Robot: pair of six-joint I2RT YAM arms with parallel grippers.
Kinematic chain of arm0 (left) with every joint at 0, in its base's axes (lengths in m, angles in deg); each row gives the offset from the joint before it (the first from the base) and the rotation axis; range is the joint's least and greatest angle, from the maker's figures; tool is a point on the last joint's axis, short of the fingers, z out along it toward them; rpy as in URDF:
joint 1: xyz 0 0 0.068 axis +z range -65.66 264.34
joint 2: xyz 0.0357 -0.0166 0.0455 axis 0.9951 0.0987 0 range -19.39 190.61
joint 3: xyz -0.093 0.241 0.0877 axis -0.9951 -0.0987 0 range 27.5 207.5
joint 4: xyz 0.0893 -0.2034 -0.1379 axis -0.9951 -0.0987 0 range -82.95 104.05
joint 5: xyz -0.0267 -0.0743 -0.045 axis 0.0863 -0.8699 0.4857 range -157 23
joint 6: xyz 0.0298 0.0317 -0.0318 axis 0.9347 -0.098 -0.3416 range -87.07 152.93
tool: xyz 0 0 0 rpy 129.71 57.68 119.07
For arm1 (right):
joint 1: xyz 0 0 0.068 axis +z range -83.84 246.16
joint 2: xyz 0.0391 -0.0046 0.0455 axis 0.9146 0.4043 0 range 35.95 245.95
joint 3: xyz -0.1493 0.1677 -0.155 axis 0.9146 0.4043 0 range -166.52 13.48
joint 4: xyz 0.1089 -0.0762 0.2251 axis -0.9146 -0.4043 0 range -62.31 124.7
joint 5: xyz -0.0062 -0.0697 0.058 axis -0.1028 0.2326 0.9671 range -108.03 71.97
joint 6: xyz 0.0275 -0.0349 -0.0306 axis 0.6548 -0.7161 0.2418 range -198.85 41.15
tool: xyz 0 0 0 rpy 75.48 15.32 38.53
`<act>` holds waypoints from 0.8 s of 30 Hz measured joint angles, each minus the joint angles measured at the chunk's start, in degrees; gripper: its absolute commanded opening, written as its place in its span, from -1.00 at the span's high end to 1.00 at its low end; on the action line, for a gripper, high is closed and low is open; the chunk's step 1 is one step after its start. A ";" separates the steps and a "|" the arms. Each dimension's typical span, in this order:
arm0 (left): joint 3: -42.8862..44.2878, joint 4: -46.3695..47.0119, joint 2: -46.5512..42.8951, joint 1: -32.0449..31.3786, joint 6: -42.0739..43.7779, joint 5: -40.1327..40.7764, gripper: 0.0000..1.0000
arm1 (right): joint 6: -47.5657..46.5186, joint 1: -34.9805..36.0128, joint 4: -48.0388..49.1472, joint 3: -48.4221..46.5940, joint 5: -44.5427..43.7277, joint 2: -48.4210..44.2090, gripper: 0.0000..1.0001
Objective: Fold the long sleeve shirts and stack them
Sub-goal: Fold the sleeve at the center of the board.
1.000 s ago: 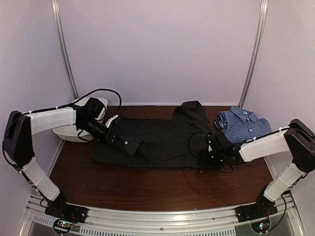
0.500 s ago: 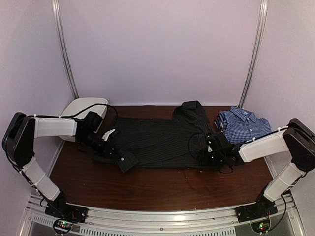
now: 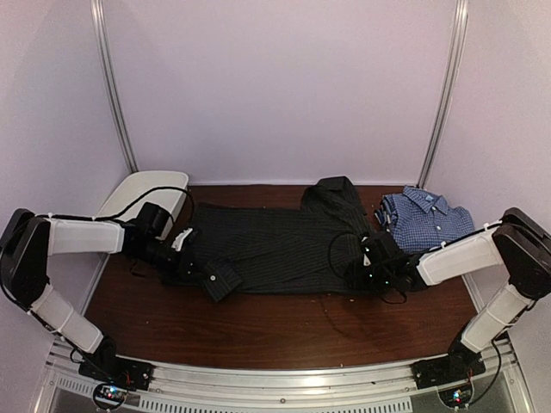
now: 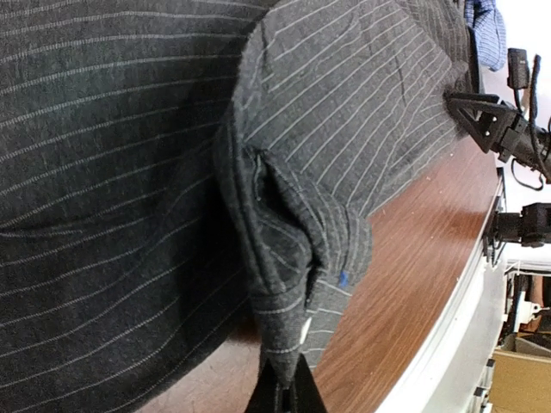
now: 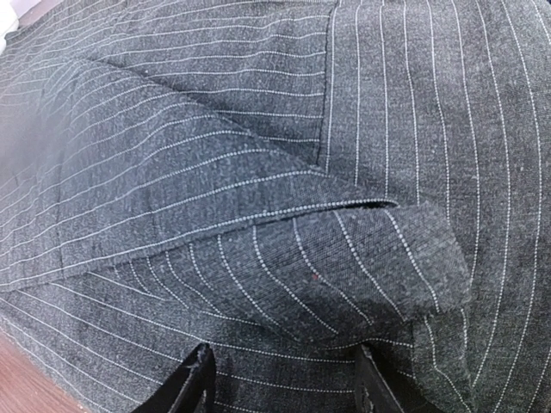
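Note:
The black pinstriped long sleeve shirt lies spread across the middle of the table. Its left sleeve is bunched at the front left, with the cuff on the wood. My left gripper is shut on that sleeve's cloth; in the left wrist view the cuff hangs from the pinched left gripper. My right gripper rests low over the shirt's right side. In the right wrist view the right gripper stands open over a folded flap of pinstripe. The blue-and-white check shirt lies folded at the back right.
A white oval tub stands at the back left, behind my left arm. Bare brown table runs along the near side in front of the black shirt. Pale walls close in the table on three sides.
My left gripper has moved down and slightly toward the near edge, lowering the black shirt's sleeve at its front-left corner. The right arm has stayed put.

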 measured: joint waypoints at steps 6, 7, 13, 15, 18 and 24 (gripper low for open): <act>1.97 -1.81 -0.52 3.63 1.07 -0.76 1.00 | -0.04 0.00 0.83 0.46 -0.48 0.00 -0.10; 3.08 -2.84 -0.35 4.55 1.60 -0.85 1.00 | -0.04 0.00 0.92 0.50 -0.59 -0.02 -0.10; 9.86 -8.26 1.60 6.99 5.60 0.48 0.91 | -0.42 0.00 1.33 1.18 -1.64 -0.28 -0.10; 11.04 -9.57 2.43 7.43 6.88 1.36 0.85 | -0.61 0.00 1.49 1.46 -2.03 -0.46 -0.10; 11.76 -10.91 4.00 8.24 8.37 2.80 0.78 | -0.85 0.00 1.68 1.84 -2.54 -0.66 -0.10; 11.80 -10.71 7.50 10.14 9.51 3.04 0.61 | -0.98 0.00 2.58 2.45 -3.02 -0.79 -0.10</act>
